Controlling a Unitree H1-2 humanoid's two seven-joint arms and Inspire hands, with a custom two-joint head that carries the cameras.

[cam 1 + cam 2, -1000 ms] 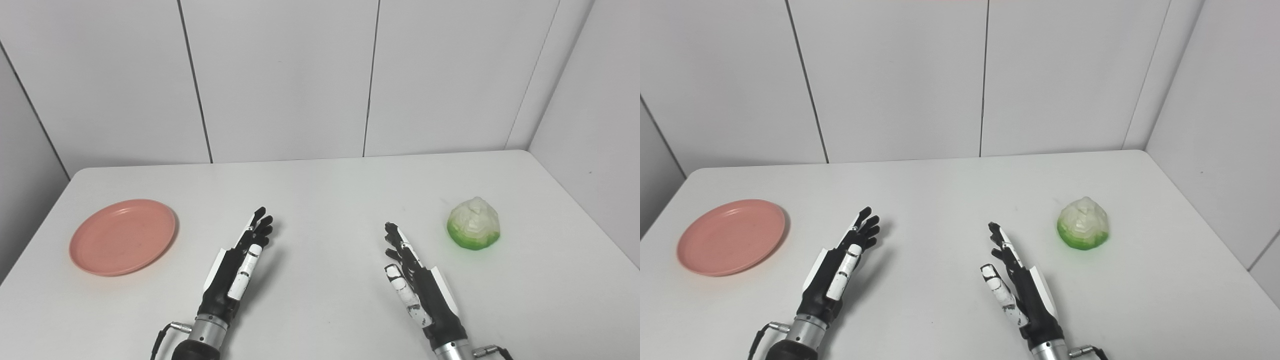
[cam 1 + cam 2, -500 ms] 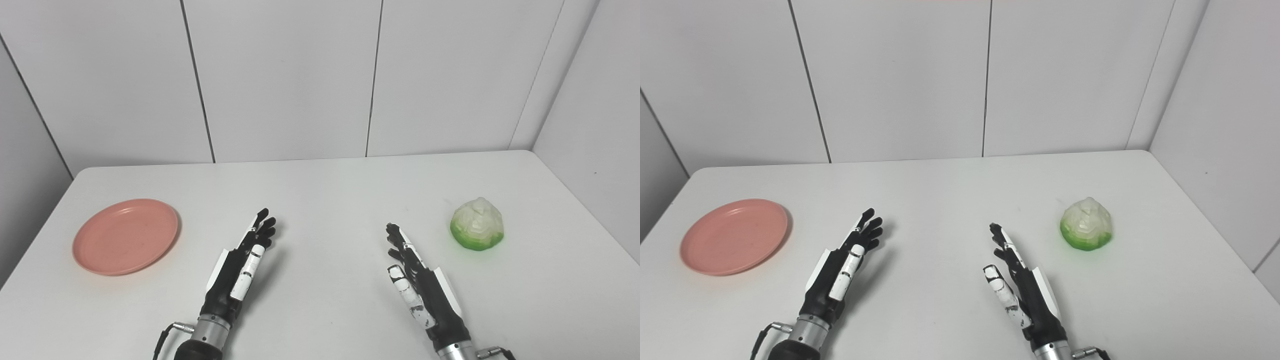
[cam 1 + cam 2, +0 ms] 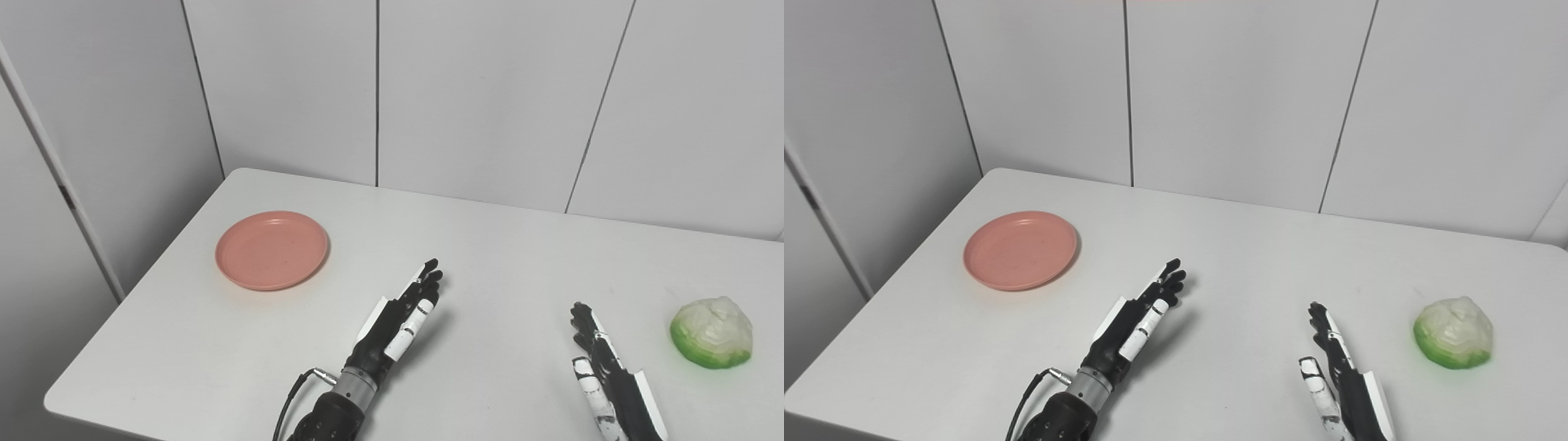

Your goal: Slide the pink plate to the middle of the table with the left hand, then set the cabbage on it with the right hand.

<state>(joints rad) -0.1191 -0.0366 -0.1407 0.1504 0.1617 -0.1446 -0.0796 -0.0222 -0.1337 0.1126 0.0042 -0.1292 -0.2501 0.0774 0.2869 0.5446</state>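
- Two things lie on the white tabletop point(image 3: 490, 245), which stretches from a near left corner toward the grey panelled wall point(image 3: 478, 92) at the back.
- Round and flat, the pink plate point(image 3: 272, 250) has no long axis; it sits face up in the left part of the tabletop, well apart from both hands, with bare surface between it and the left hand.
- At the far right, the cabbage point(image 3: 711, 332) rests on its green base with its pale, domed top upward, near the right hand but not touching it.
- Low over the tabletop, the left hand point(image 3: 401, 318) points up and to the right, fingers straight and close together, holding nothing.
- Partly cut off by the bottom edge, the right hand point(image 3: 603, 373) stands edge-on with fingers extended and thumb apart, empty.
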